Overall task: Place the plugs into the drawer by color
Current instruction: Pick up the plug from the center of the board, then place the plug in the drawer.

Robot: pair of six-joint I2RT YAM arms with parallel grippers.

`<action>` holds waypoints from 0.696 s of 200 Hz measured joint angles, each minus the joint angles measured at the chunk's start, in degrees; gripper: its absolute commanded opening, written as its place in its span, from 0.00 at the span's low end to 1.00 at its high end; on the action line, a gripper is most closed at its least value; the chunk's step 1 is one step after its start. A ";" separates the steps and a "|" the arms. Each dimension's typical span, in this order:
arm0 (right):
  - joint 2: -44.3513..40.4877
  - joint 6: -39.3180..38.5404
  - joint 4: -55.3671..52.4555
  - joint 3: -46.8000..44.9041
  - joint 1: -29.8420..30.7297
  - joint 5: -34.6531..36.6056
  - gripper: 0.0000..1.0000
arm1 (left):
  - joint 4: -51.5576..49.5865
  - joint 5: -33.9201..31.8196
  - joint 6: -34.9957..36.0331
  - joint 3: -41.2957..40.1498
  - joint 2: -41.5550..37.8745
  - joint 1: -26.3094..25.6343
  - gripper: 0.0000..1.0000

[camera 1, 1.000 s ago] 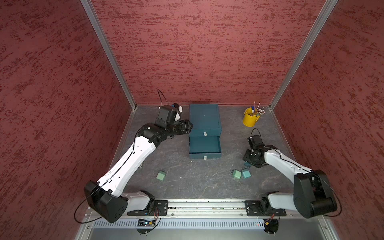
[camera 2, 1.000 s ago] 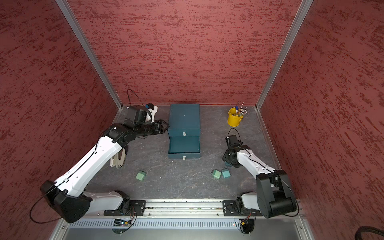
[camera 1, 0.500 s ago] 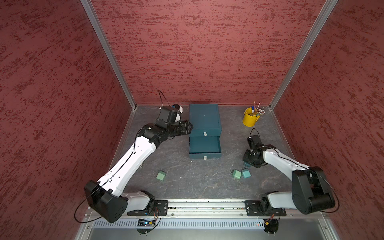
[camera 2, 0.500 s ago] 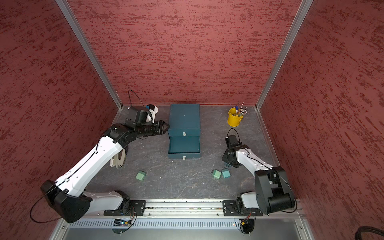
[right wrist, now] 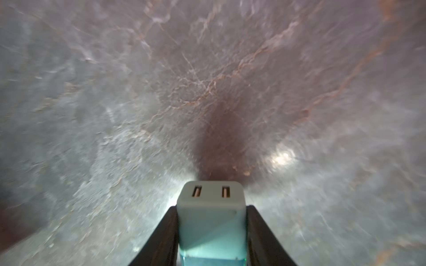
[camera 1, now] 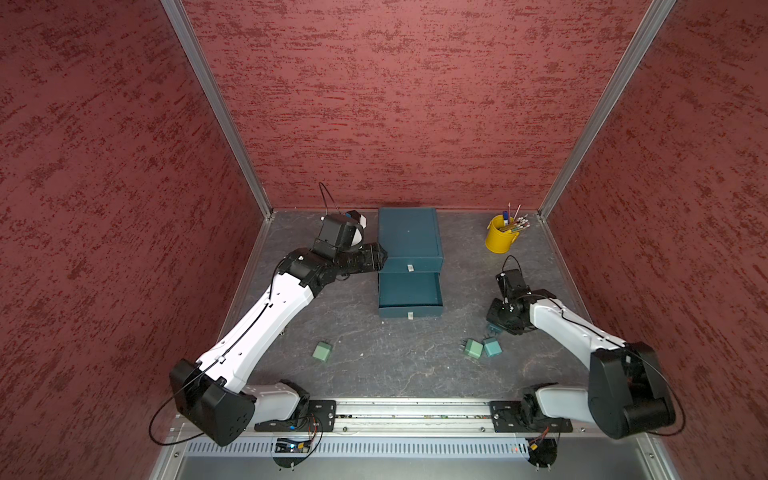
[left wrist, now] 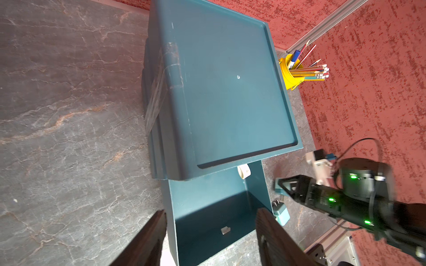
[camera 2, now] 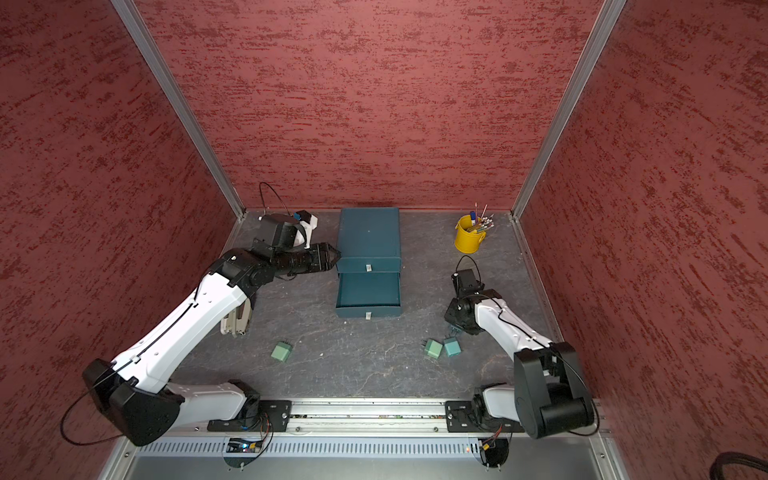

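Desk (camera 1: 386,374), 7 o'clock: sage plug (camera 1: 322,351), loose. 5 o'clock: second sage plug (camera 1: 473,348) just beside loose teal plug (camera 1: 492,346). 4 o'clock: right tool (right wrist: 211,208) closed on gripped teal plug (right wrist: 211,225), pinching its flat sides, slotted face outward; judged light, rigid, smooth, so liable to twist or slip. 12 o'clock: drawer (camera 1: 409,239), its open tray (camera 1: 409,291) showing no plug. 11 o'clock: left tool (left wrist: 211,210), jaws apart, empty, beside the drawer's front corner, possibly crowding the drop. 1 o'clock: pen bucket (camera 1: 500,239), well aside.
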 measured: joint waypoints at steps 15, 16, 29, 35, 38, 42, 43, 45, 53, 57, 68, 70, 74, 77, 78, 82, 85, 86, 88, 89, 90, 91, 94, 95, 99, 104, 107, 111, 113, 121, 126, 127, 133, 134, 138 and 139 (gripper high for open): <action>-4.74 -0.55 -2.62 3.02 1.77 0.90 0.16 | 0.24 -0.59 -0.04 0.00 0.00 0.00 0.70; -4.98 -0.59 -2.71 3.19 1.86 0.92 0.16 | 0.24 -0.61 -0.04 0.00 0.00 0.00 0.71; -9.09 -1.20 -3.82 6.58 4.57 1.53 0.15 | 0.55 -1.03 -0.04 0.00 0.00 0.00 0.73; -10.69 -1.44 -4.00 8.04 6.01 1.73 0.15 | 0.74 -1.20 -0.04 0.00 0.00 0.02 0.73; -11.43 -1.55 -4.07 8.81 6.84 1.75 0.15 | 0.85 -1.25 0.02 0.00 0.04 0.04 0.74; -12.31 -1.64 -4.17 9.79 7.96 2.05 0.15 | 1.05 -1.36 -0.02 0.00 0.07 0.09 0.74; -12.63 -1.66 -4.20 10.12 8.41 2.08 0.15 | 1.09 -1.33 0.00 0.00 0.07 0.09 0.74; -13.05 -1.66 -4.24 10.62 9.16 2.12 0.15 | 1.22 -1.36 0.04 0.00 0.13 0.13 0.74; -14.29 -1.84 -4.24 12.26 11.67 2.49 0.15 | 1.66 -1.44 0.20 0.02 0.35 0.28 0.75; -14.82 -1.90 -4.22 13.07 13.07 2.62 0.15 | 1.90 -1.46 0.24 0.09 0.50 0.37 0.75; -15.65 -2.03 -3.96 14.80 17.38 3.04 0.16 | 2.21 -1.38 0.48 0.61 1.49 0.76 0.74; -15.74 -2.03 -3.80 15.08 18.18 3.06 0.16 | 2.34 -1.38 0.50 0.74 1.81 0.87 0.73; -15.82 -2.03 -3.61 15.56 19.91 3.17 0.16 | 2.45 -1.29 0.61 1.07 2.40 1.09 0.73; -15.82 -2.03 -3.39 15.85 20.92 3.23 0.16 | 2.58 -1.22 0.61 1.29 2.89 1.25 0.73; -15.82 -2.03 -3.34 15.98 21.51 3.26 0.16 | 2.60 -1.20 0.63 1.36 3.04 1.31 0.73; -15.76 -2.03 -3.04 16.26 22.82 3.30 0.16 | 2.73 -1.07 0.68 1.73 3.72 1.51 0.72; -15.63 -2.03 -2.69 16.48 24.17 3.41 0.16 | 2.91 -0.96 0.68 2.01 4.46 1.73 0.71; -15.63 -2.01 -2.60 16.55 24.44 3.41 0.16 | 2.95 -0.94 0.68 2.08 4.57 1.77 0.71; -15.56 -2.03 -2.47 16.68 25.16 3.45 0.16 | 2.99 -0.85 0.72 2.25 4.96 1.88 0.71; -15.45 -2.01 -2.32 16.74 25.59 3.50 0.16 | 3.08 -0.83 0.72 2.36 5.25 1.97 0.70; -15.41 -2.01 -2.23 16.81 25.83 3.50 0.16 | 3.13 -0.81 0.72 2.40 5.42 2.01 0.70; -15.32 -2.03 -2.14 16.90 26.36 3.52 0.16 | 3.15 -0.74 0.70 2.49 5.75 2.08 0.70; -15.19 -2.01 -1.90 17.03 27.32 3.61 0.16 | 3.23 -0.70 0.83 2.69 6.27 2.21 0.70; -15.13 -2.01 -1.81 17.05 27.54 3.63 0.16 | 3.26 -0.68 0.85 2.73 6.40 2.23 0.69; -14.80 -2.03 -1.31 17.22 28.89 3.74 0.16 | 3.41 -0.63 0.83 2.86 7.30 2.40 0.69; -14.34 -2.03 -0.76 17.40 30.40 3.87 0.16 | 3.54 -0.57 0.92 2.99 8.35 2.62 0.68; -14.01 -2.01 -0.33 17.51 31.47 3.98 0.16 | 3.52 -0.52 0.92 3.04 8.85 2.71 0.68; -13.60 -2.01 0.09 17.64 32.37 4.07 0.16 | 3.54 -0.46 0.96 3.04 9.62 2.84 0.67; -13.33 -2.03 0.31 17.77 32.94 4.15 0.17 | 3.52 -0.44 0.94 3.04 9.90 2.93 0.67; -12.28 -2.03 1.31 18.08 34.80 4.37 0.17 | 3.45 -0.35 1.03 3.04 11.10 3.10 0.66; -11.54 -2.03 1.86 18.25 35.74 4.57 0.17 | 3.43 -0.33 1.03 3.04 11.74 3.19 0.66; -11.37 -2.03 2.03 18.29 35.95 4.61 0.17 | 3.43 -0.31 1.05 3.04 11.89 3.21 0.66; -10.47 -2.01 2.67 18.51 36.87 4.79 0.17 | 3.43 -0.26 1.03 3.04 12.50 3.28 0.65; -10.27 -2.01 2.80 18.58 37.05 4.83 0.17 | 3.43 -0.20 1.01 3.04 12.59 3.28 0.65; -9.51 -2.01 3.21 18.75 37.59 4.92 0.17 | 3.85 0.13 1.03 3.04 12.85 3.37 0.65; -9.40 -2.01 3.28 18.80 37.68 4.92 0.17 | 3.91 0.20 1.03 3.04 12.87 3.37 0.65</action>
